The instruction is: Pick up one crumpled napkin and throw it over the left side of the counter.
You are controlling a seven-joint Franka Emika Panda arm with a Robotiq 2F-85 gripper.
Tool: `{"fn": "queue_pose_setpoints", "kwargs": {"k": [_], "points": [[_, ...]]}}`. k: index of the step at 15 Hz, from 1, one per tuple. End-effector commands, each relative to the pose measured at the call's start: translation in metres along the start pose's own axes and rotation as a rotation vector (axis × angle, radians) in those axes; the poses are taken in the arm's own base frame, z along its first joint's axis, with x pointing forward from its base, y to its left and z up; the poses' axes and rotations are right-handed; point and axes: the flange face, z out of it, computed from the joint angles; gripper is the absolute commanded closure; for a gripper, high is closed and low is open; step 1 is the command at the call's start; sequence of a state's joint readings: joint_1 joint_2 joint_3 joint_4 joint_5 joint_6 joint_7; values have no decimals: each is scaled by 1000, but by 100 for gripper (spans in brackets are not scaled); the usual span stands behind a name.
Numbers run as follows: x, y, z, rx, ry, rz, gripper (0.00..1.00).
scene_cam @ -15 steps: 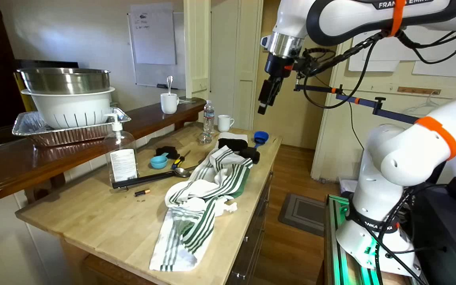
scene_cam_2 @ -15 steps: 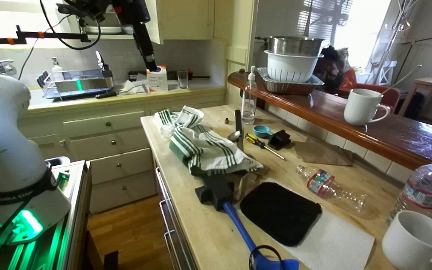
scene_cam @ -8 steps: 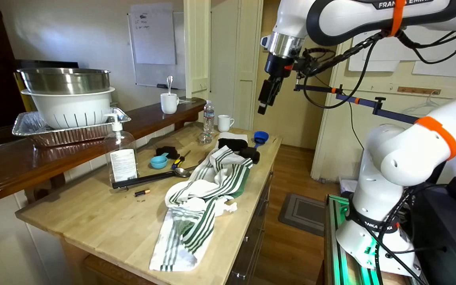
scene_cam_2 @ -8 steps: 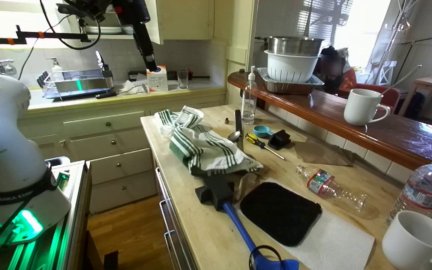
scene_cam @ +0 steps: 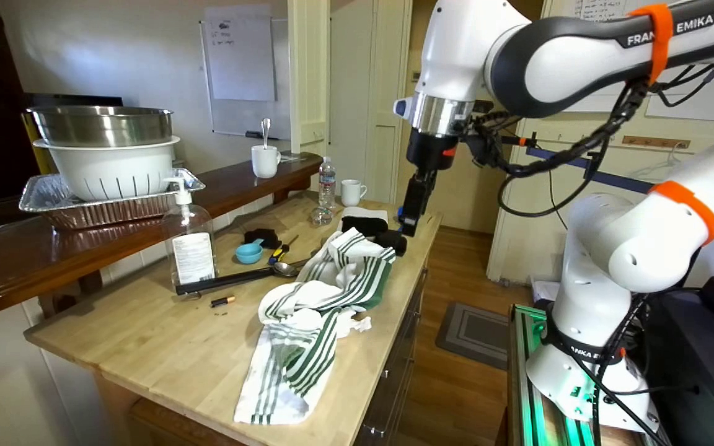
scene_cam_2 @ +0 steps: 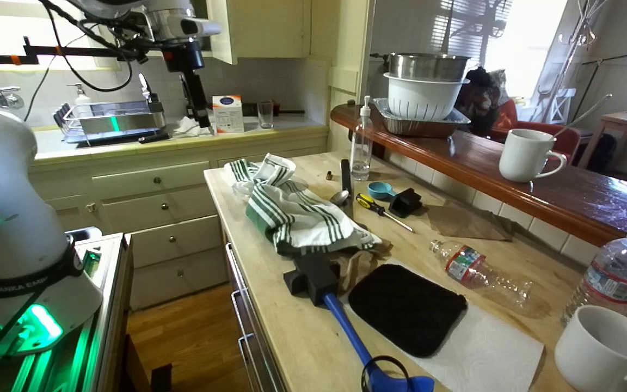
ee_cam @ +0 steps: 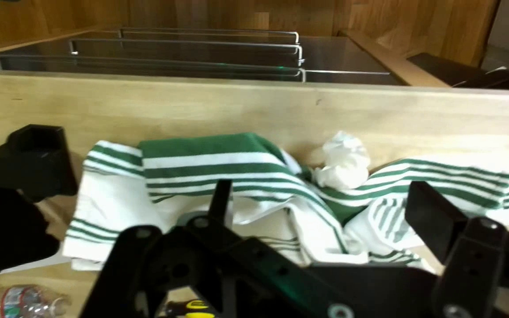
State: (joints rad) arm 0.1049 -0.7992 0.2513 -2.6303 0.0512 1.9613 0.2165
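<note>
By my judgement your task is at its outset: the crumpled napkin (ee_cam: 344, 162), right of centre in the wrist view, lies against the striped towel (ee_cam: 219, 170) on the tabletop (scene_cam: 165, 353), so the pick-up and the throw over the left side both remain. Your fingers (ee_cam: 433, 216) are spread wide, grasping nothing, and in both exterior views they hang in the air, clear of the napkin.

On the arm (scene_cam: 561, 68), upper right of an exterior view, you can read "FRAN" and "EMIKA", with an orange band (scene_cam: 659, 43) covering the part between. You won't make out the label (scene_cam: 194, 259) on the pump bottle (scene_cam: 187, 223), left of centre there, nor the handwriting (scene_cam: 224, 26) on the paper (scene_cam: 242, 65), upper left; the red-edged label (scene_cam_2: 465, 263) on the lying bottle (scene_cam_2: 501, 281), lower right in an exterior view, is too small to read.
</note>
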Motion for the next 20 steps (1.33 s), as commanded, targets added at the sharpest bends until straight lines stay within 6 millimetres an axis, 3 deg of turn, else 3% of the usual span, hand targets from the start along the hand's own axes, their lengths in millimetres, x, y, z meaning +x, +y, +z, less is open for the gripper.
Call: {"fn": "queue_pose_setpoints", "kwargs": {"k": [1, 2, 3, 5, 8, 15, 20], "points": [[-20, -54, 48, 121, 26, -30, 0], [-23, -64, 64, 158, 49, -41, 0], [-15, -51, 36, 93, 40, -44, 0], [-19, -56, 46, 96, 39, -57, 0], [-15, -53, 39, 105, 51, -45, 0], [27, -53, 107, 38, 145, -52, 0], [36, -59, 168, 54, 91, -50, 0]]}}
